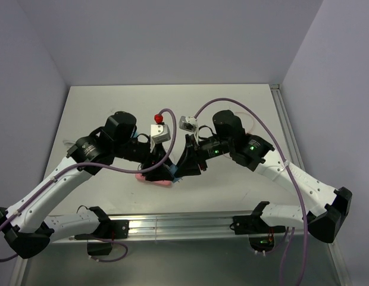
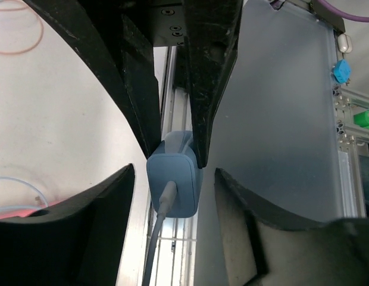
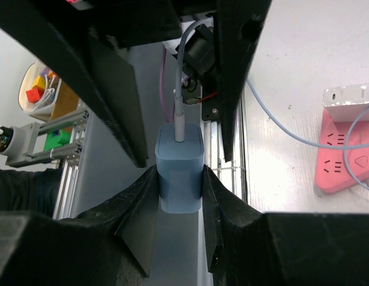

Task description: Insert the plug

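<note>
We hold the blue plug (image 3: 180, 152) pinched in the right claw (image 3: 180, 179), off the worktop (image 1: 232, 107) — the left claw (image 2: 174, 176) straddles it, part open, not touching. Its cable (image 3: 180, 89) points toward the left claw; the pink power strip (image 3: 345, 161) lies near.

No legible text or markings.

White table (image 1: 101, 107): pink power strip (image 3: 351, 164) flat on it, white adapter (image 3: 349, 102) at strip's end; grey-white block (image 1: 159, 133) farther back.
</note>
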`<action>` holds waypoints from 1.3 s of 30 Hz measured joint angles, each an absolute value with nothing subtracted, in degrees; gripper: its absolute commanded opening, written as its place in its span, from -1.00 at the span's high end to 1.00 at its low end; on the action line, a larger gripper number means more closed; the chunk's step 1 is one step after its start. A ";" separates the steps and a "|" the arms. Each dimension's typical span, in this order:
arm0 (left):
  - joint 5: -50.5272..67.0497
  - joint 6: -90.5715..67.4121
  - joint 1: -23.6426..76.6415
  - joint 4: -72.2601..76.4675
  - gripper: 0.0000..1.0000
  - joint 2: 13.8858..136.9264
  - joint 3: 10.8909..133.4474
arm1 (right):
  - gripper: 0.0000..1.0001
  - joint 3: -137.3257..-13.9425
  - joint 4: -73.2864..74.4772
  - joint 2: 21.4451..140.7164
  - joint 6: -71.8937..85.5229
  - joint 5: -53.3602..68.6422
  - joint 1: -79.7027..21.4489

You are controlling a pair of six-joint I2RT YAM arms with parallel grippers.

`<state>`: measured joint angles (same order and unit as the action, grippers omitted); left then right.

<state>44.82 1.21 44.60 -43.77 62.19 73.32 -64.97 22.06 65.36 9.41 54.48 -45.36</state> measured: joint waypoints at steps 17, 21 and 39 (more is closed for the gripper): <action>44.47 -0.80 44.49 -44.84 0.99 63.92 72.73 | 0.29 -66.15 24.45 66.43 7.66 53.06 -45.36; 40.84 -2.42 44.62 -42.72 0.99 61.71 69.93 | -0.25 -66.22 24.29 66.39 8.71 51.86 -44.75; -7.03 7.46 43.90 -16.88 1.00 50.50 66.22 | -0.45 -58.48 18.83 63.13 20.05 36.27 -31.48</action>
<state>-7.03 7.46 43.90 -16.88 50.50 66.22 -58.48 18.83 63.13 20.05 36.27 -31.48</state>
